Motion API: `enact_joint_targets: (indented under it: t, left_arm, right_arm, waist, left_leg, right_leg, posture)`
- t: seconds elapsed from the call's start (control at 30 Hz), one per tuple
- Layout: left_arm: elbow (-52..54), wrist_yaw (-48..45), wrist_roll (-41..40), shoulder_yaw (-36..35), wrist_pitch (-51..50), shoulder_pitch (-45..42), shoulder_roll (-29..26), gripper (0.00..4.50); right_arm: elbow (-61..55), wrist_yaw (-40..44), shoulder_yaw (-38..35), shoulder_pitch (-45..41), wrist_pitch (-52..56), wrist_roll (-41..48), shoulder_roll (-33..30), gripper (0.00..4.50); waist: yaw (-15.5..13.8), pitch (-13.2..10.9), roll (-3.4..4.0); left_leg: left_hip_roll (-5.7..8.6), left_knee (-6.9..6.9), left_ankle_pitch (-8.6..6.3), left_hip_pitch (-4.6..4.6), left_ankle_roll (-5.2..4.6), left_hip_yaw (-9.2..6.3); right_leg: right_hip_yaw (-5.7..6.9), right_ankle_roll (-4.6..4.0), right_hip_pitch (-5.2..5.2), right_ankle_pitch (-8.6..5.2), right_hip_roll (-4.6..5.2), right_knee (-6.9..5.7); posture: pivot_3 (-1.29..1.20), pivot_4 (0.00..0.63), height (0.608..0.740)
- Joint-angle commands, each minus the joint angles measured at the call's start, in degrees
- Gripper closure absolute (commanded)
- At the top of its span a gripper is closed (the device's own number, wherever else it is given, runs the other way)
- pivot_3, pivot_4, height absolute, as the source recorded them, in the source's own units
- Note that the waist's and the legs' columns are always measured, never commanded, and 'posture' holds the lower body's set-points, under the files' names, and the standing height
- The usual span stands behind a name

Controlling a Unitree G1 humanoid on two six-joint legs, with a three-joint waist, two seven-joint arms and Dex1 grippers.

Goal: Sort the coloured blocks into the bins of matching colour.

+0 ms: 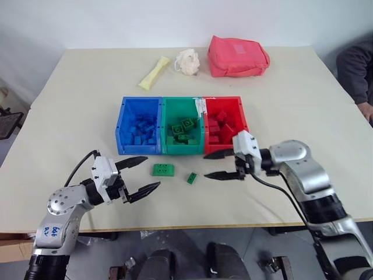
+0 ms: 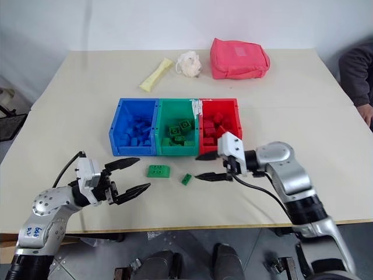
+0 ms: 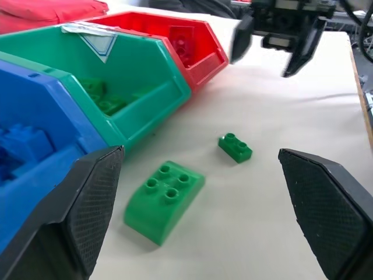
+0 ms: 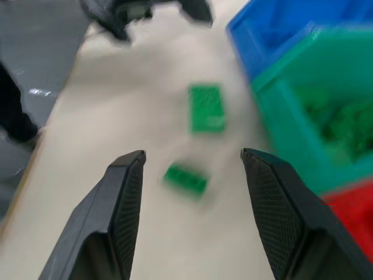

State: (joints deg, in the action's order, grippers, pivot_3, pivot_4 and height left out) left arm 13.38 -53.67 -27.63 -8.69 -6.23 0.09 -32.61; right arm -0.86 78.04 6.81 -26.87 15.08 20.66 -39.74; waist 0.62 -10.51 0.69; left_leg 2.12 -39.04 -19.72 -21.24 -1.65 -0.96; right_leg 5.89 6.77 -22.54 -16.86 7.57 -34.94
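Observation:
Three joined bins stand in a row mid-table: blue (image 1: 131, 149), green (image 1: 182, 150) and red (image 1: 221, 100), each holding blocks of its own colour. In front of them two green blocks lie on the table, a larger studded one (image 1: 164, 169) and a small one (image 1: 192, 178). My left gripper (image 1: 152, 171) is open and empty just left of the larger block, pointing at it. On the other side my right gripper (image 1: 206, 166) is open and empty, right of the small block and in front of the red bin. The right wrist view has the small block (image 4: 185, 179) between its fingers.
At the back of the table lie a pink-red pouch (image 1: 238, 56), a white crumpled lump (image 1: 188, 61) and a pale yellow wrapper (image 1: 154, 72). A person's sleeve (image 1: 356, 70) shows at the right edge. The table's front edge (image 1: 192, 224) runs just in front of both grippers.

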Motion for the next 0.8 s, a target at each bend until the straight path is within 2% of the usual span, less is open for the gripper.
enact_joint_targets:
  t: [0.03, 0.27, 0.53, 0.73, 0.8]
  left_arm:
    - [3.93, 0.7, -0.32, -1.29, 0.36, 3.46, -0.4, 0.0]
    - [5.52, 0.43, -0.82, -3.25, 1.59, 8.31, -0.73, 0.0]
    - [5.43, 0.04, -0.87, -3.39, 2.06, 8.11, -0.68, 0.0]
    - [11.46, 5.04, 1.87, 0.96, -2.12, 5.71, -0.08, 0.0]
    - [13.6, 8.85, 3.36, 3.1, -4.67, 4.15, 1.24, 0.0]
  right_arm:
    - [-0.97, 4.38, -5.93, 4.47, -1.43, 3.39, -5.53, 1.78]
    - [0.8, 5.46, -10.64, 8.65, -0.84, 5.15, -10.48, 1.78]
    - [0.34, 5.08, -10.45, 8.43, -1.53, 5.17, -9.81, 1.78]
    - [-0.11, 6.44, -10.99, 8.97, -2.46, 6.55, -9.76, 1.78]
    - [-0.4, 6.28, -11.1, 9.53, -2.24, 6.58, -10.2, 1.42]
  waist:
    - [-0.6, -0.01, 0.01]
    - [-0.77, -0.06, 0.06]
    - [-1.59, -0.07, 0.08]
    - [-2.14, -0.07, 0.07]
    - [-2.32, -0.07, 0.07]
  left_leg:
    - [0.01, 0.0, -0.01, 0.01, -0.02, 0.01]
    - [-0.08, -0.04, 0.01, 0.06, 0.02, 0.1]
    - [-0.06, -0.05, 0.01, 0.05, 0.01, 0.1]
    - [-0.04, -0.05, 0.01, 0.04, 0.01, 0.1]
    - [0.0, -0.06, 0.02, 0.03, -0.01, 0.06]
  right_leg:
    - [-0.01, 0.01, 0.02, 0.01, 0.02, 0.04]
    - [-0.01, 0.01, 0.1, 0.01, 0.01, 0.37]
    - [0.0, 0.01, 0.1, 0.01, 0.03, 0.41]
    - [-0.01, 0.01, 0.11, 0.01, 0.03, 0.42]
    - [0.0, 0.03, 0.14, 0.02, 0.05, 0.41]
  posture:
    - [0.0, 0.15, 0.74]
    - [0.0, 0.15, 0.74]
    - [0.0, 0.15, 0.74]
    - [0.0, 0.15, 0.74]
    - [0.0, 0.15, 0.74]
